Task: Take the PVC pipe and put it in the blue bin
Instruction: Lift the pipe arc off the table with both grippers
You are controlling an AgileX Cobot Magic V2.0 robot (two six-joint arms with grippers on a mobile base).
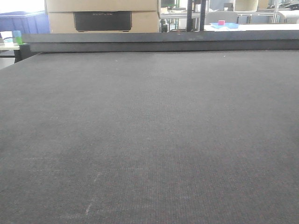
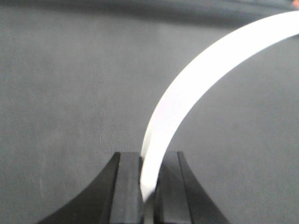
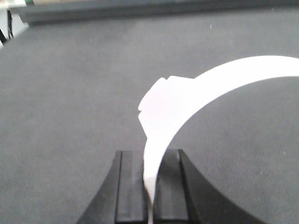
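Both closed on PVC pipe: left gripper pinching one end, arc rising ahead then curving off rightward; right gripper clamping likewise, squared end just ahead of its jaws; blue bin absent from both wrist views.

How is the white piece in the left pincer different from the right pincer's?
The left piece, in the left pincer, is a plain smooth arc; the right piece, in the right pincer, has a blocky notched lump. The left piece rises steeper; the right piece bends over sooner. Both are white, curved and pinched tight.
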